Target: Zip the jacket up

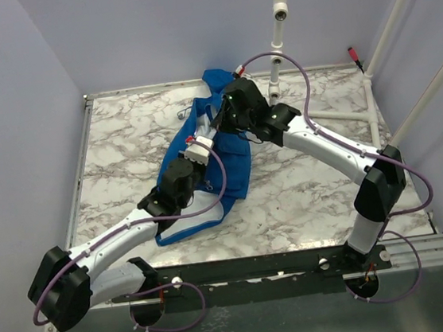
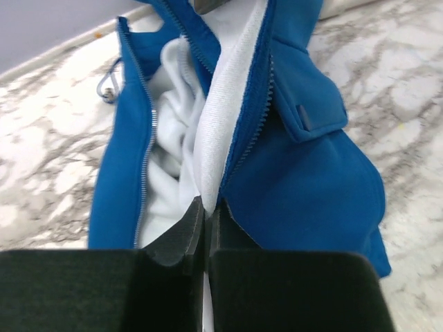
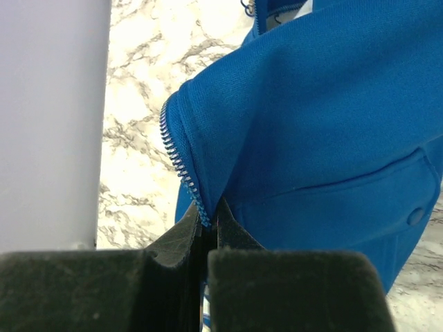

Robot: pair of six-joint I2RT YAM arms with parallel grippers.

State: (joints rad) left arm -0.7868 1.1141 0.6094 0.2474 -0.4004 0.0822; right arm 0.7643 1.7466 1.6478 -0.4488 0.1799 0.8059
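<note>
L gripper (image 2: 206,211) & R gripper (image 3: 208,218) each clamped shut on jacket (image 2: 304,173) zip edge, prob. holding front taut for zipping.

Pale lavender walls (image 1: 5,94), grey-veined marble tabletop (image 1: 313,195), white pipe frame (image 1: 280,7) at rear right, black rail (image 1: 257,272) along near edge

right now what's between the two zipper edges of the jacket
Bunched pale lining fills the gap between the jacket's two zipper edges, so the front lies open. The left wrist view shows it.
</note>
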